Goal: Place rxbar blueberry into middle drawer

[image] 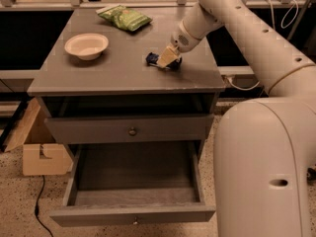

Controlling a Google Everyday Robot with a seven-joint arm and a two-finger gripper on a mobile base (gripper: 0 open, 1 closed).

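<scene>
Rxbar blueberry, a flat dark-blue-wrapped bar (pixel 152 59), lies on the grey wooden counter (pixel 113 70), protruding toward 9 o'clock from the gripper (pixel 167 59). Whether the gripper is clamped cannot be told. The open grey middle drawer (pixel 133 214) lies at 6 o'clock.

One camera looks down on the grey wooden cabinet (pixel 123 70) from its front, close; gripper (pixel 166 60) at its top's right.
</scene>
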